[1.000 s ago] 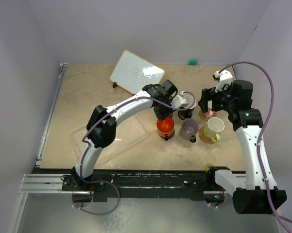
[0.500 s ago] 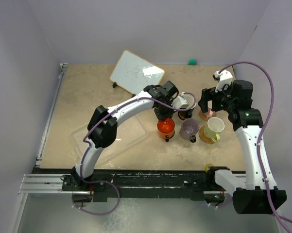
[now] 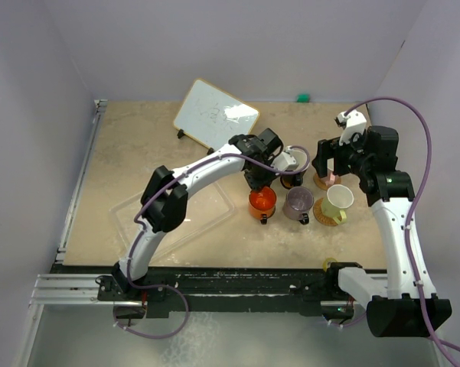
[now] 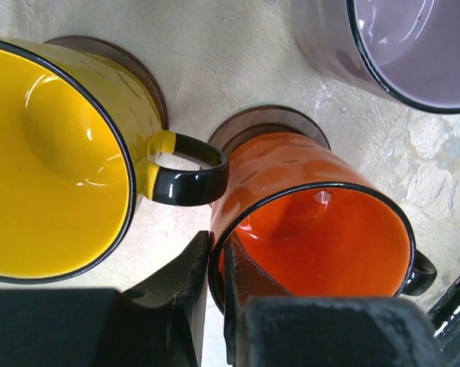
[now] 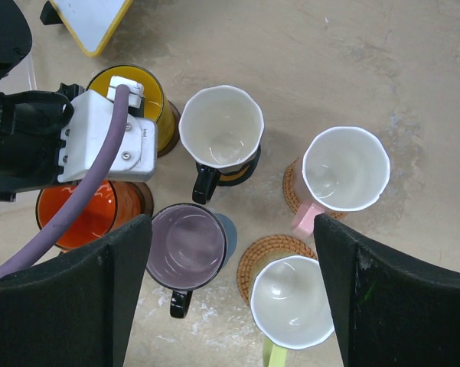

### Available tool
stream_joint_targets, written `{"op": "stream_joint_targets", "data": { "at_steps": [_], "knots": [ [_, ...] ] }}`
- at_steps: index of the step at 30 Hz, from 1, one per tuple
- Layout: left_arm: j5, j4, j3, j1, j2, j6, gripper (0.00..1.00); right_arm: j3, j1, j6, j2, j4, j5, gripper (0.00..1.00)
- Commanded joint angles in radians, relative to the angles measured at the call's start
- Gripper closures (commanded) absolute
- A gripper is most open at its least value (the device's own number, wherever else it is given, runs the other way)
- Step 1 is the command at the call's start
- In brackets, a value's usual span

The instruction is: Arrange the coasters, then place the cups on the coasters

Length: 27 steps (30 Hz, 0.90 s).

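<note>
One orange-red cup [image 4: 321, 245], mouth up

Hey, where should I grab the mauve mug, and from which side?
Pinch the rim of the mauve mug from above, beside its handle on the near side: it stands upright, mouth open, with the orange mug and pale green mug crowding its flanks.

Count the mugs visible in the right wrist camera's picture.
6: yellow mug top left, partly covered; black mug top centre; white-pink mug right; orange-red mug lower left; mauve mug bottom centre; pale green mug bottom right. No others show.
</note>
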Motion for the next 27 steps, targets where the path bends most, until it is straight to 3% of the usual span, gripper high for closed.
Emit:
{"op": "stream_joint_targets", "data": {
  "at_steps": [1, 17, 27],
  "knots": [
    [0.005, 0.017, 0.055, -0.005, -0.001, -0.022, 0.89, 0.004, -0.005, -0.003, -0.024, 0.029, -0.030, 0.12],
    [0.011, 0.007, 0.073, -0.005, -0.043, -0.019, 0.62, 0.007, -0.005, -0.004, -0.023, 0.026, -0.039, 0.11],
    [-0.038, -0.004, 0.058, -0.003, -0.123, 0.005, 0.53, 0.007, -0.005, -0.006, -0.022, 0.025, -0.036, 0.11]
  ]
}}
